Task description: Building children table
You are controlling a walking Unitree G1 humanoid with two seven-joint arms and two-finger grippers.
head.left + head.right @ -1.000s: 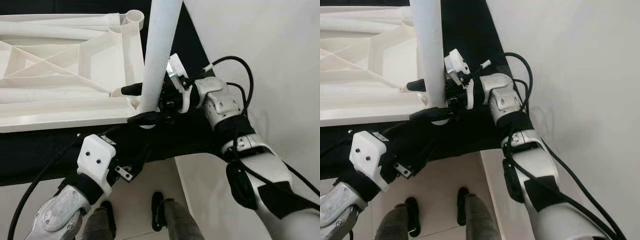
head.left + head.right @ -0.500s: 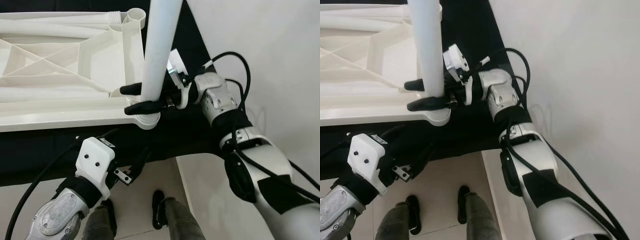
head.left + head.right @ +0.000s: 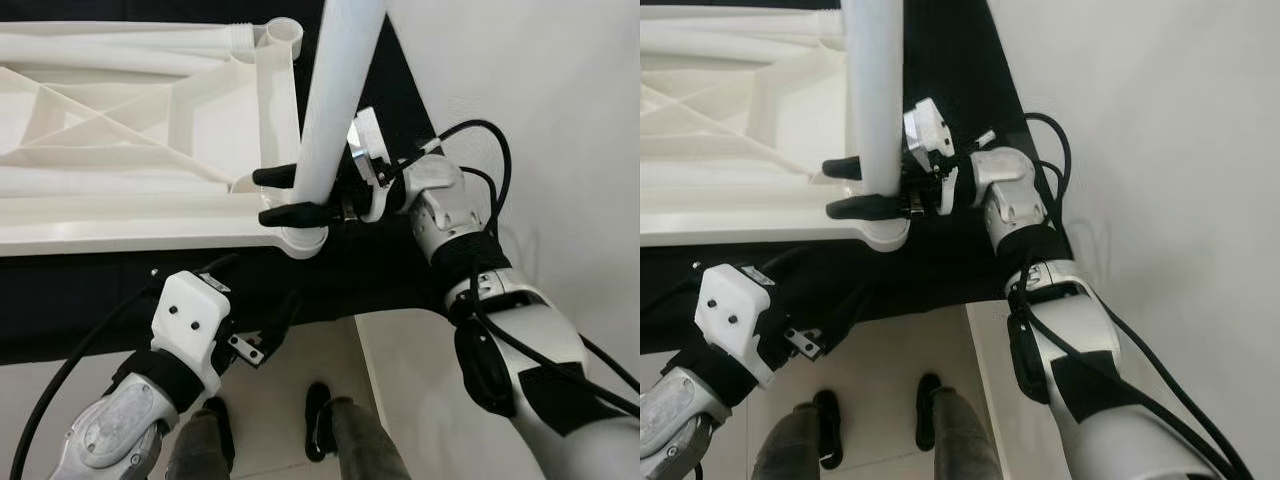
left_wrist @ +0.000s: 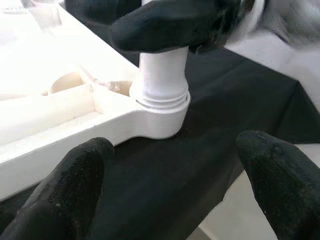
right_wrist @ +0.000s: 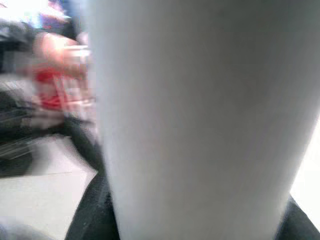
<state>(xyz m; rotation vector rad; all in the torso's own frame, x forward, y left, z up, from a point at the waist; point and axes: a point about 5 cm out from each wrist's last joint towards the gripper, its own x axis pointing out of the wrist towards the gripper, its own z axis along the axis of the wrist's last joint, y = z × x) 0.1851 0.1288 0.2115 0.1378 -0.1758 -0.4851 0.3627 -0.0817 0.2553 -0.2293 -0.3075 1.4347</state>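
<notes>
1. The right hand (image 3: pixel 283 196) grips the white table leg (image 3: pixel 335 100) near its base.
2. The leg stands upright in the near-right corner socket of the upturned tabletop (image 3: pixel 120 140).
3. The left hand (image 4: pixel 175 185) hovers open nearby.

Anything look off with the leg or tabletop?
Nothing stands out. The white leg stands in the corner socket of the upside-down tabletop, held by the right gripper. The left gripper hovers open nearby.
</notes>
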